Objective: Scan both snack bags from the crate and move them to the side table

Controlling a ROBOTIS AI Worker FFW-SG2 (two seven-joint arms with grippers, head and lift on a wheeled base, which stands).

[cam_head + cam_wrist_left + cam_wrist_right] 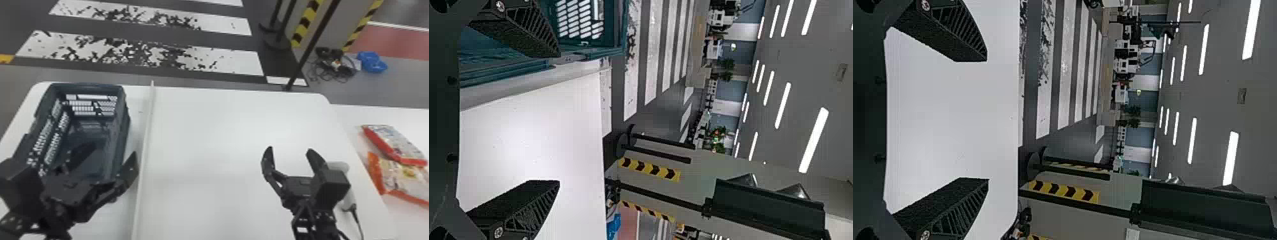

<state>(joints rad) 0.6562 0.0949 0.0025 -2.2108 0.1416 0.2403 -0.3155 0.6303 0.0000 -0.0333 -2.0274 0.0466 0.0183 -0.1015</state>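
Nearest the camera, the left tool (113, 150) is hanging over the near end of the crate (119, 134), its fingers standing apart and gripping nothing. Across the main bench (207, 143), the right tool (289, 149) is also standing open and unladen, and a white handheld device (340, 166), presumably the scanner, is lying just beside it, its cable trailing.

Both snack bags are lying on the side bench (351, 116): the red-edged bag (394, 143) is resting against the orange-edged bag (403, 177), seemingly overlapping its far edge.

Finding: the work is apparently standing at its closing step, with the transfer looking complete. Whether both scans are done, these views are not proving.

Recommendation: the next move is calling for no fresh grasp, only for drawing both arms back to rest. The left tool is already above the crate wall, needing no lift first; only a low sideways sweep is risking a knock or drag.
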